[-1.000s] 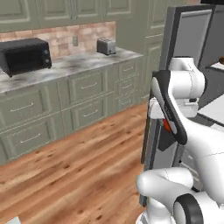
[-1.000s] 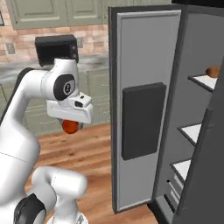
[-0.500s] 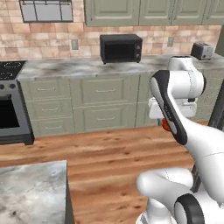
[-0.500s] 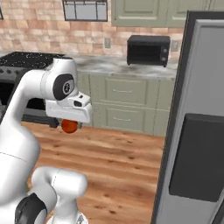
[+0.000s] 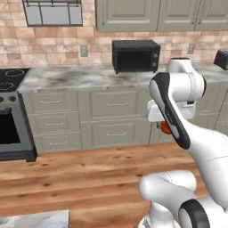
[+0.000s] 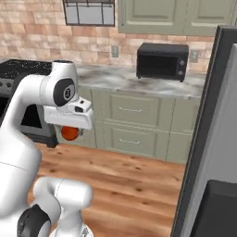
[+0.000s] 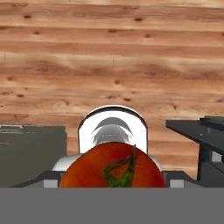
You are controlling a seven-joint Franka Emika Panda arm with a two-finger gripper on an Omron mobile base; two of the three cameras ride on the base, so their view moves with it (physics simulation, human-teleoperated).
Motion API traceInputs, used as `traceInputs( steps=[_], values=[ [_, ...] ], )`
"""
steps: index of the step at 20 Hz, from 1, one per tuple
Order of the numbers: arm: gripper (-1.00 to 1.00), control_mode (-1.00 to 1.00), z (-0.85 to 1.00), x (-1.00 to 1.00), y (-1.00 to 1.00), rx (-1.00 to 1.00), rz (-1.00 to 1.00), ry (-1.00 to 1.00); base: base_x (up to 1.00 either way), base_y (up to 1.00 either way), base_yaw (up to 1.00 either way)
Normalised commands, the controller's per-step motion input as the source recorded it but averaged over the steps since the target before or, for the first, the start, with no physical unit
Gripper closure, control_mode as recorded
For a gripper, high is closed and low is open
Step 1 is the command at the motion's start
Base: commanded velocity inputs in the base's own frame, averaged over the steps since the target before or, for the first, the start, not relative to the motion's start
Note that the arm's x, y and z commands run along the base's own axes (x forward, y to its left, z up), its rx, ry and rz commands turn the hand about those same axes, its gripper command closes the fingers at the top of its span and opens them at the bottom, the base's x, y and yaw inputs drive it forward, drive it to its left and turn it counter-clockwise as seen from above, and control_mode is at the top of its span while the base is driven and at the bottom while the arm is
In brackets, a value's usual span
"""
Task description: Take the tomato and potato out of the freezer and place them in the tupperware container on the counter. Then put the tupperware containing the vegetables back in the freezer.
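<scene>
— Item one, tool?
— My two-finger gripper is clenched on the small round red-orange tomato, carried above the wooden plank floor.

— Step in hand?
— By my judgement, transport: tomato out of the tall grey freezer, bound for the tupperware container. Next I must reach the marbled stone counter, whose corner lies below left of the black microwave, and lower over the tray before letting go.

— Room?
— Pale green drawers under the microwave; black stove left of it; brick backsplash behind.
</scene>
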Motion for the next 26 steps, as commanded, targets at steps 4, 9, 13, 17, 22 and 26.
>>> traceInputs(
  steps=[4,9,13,17,22,26],
  values=[
    [1.0,1.0,0.0,0.0,0.0,0.0,0.0,0.0,1.0,0.17,0.0],
    [1.0,1.0,0.0,0.0,0.0,0.0,0.0,0.0,1.0,0.31,0.0],
    [1.0,1.0,0.0,0.0,0.0,0.0,0.0,0.0,1.0,0.43,0.31],
    [1.0,1.0,0.0,0.0,0.0,0.0,0.0,0.0,0.93,0.28,0.69],
    [1.0,1.0,0.0,0.0,0.0,0.0,0.0,0.0,0.87,0.23,0.75],
    [1.0,1.0,0.0,0.0,0.0,0.0,0.0,0.0,0.92,0.18,0.75]
  ],
)
